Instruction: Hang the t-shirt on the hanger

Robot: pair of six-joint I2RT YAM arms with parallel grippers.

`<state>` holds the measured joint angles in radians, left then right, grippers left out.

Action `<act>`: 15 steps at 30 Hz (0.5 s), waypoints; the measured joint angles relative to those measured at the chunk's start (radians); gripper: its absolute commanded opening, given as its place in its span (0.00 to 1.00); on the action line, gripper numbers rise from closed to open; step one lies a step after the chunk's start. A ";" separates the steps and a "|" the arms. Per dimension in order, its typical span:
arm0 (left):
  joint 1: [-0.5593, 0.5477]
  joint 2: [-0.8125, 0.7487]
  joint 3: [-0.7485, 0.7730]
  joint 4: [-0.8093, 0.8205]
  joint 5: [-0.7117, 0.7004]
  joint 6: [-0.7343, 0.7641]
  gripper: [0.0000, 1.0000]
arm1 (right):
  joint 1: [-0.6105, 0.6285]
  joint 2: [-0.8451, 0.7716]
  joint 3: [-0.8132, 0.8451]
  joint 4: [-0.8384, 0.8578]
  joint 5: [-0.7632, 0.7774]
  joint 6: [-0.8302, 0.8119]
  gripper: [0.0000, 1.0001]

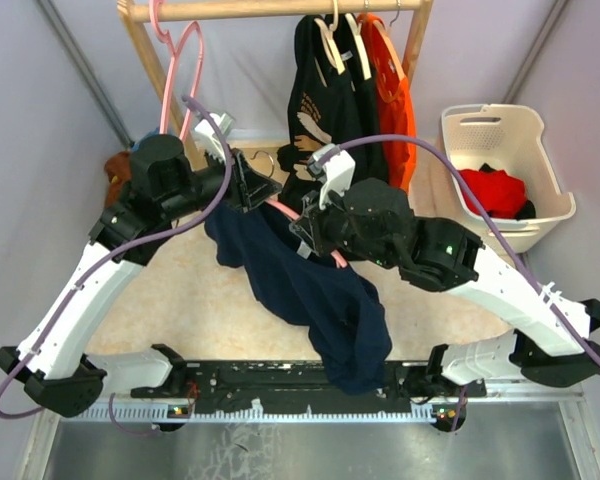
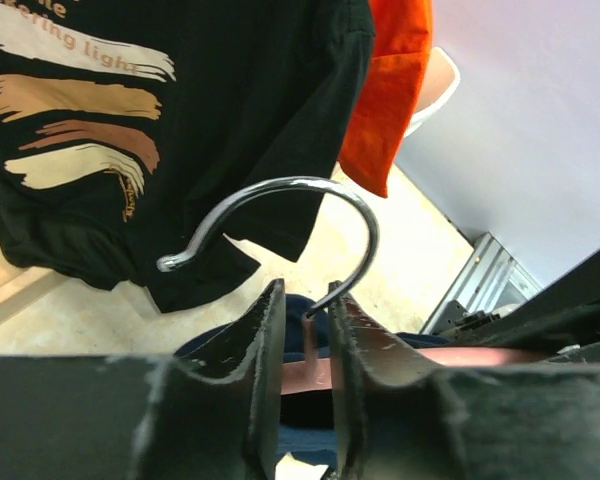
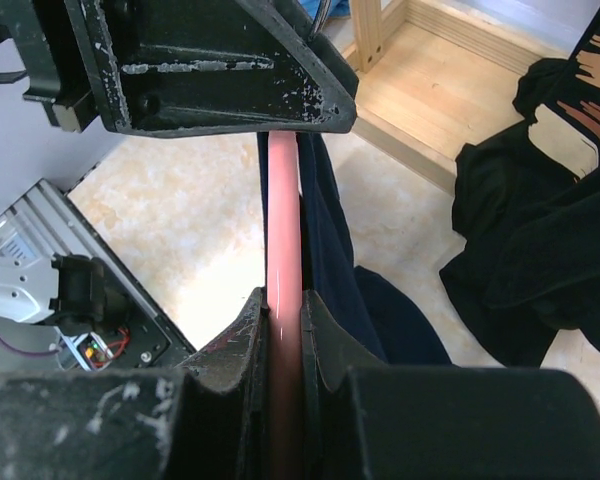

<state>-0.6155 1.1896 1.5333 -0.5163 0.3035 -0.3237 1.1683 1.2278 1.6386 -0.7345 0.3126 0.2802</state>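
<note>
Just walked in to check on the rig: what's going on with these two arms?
Both arms hold the pink hanger up between them. The left gripper is clamped at the base of its silver hook, and the right gripper is clamped on one pink bar. The navy t-shirt hangs from the hanger, trailing toward the arm bases. Whether it sits on both shoulders cannot be seen.

- You're seeing the beige table (image 1: pixel 180 300) carrying a white laundry basket (image 1: pixel 485 125) at far right.
- A wooden rack (image 1: pixel 145 55) is standing at its back.
- The t-shirt (image 1: pixel 330 300) is perhaps touching its near edge with its hem.
</note>
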 measured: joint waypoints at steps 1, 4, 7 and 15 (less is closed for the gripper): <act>0.000 0.001 -0.001 0.001 0.000 -0.001 0.16 | 0.000 0.003 0.000 0.002 0.001 0.000 0.00; -0.003 0.004 -0.001 0.000 0.000 0.006 0.00 | 0.000 0.012 0.000 0.007 0.008 0.001 0.00; -0.003 0.013 0.000 0.005 -0.001 0.006 0.00 | -0.004 0.013 0.001 0.008 0.014 0.004 0.00; -0.003 0.039 0.047 -0.008 -0.038 0.043 0.00 | -0.006 0.056 0.068 -0.023 0.029 0.010 0.37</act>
<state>-0.6182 1.2282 1.5803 -0.5247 0.2653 -0.2810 1.1618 1.2835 1.7061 -0.7570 0.3416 0.2901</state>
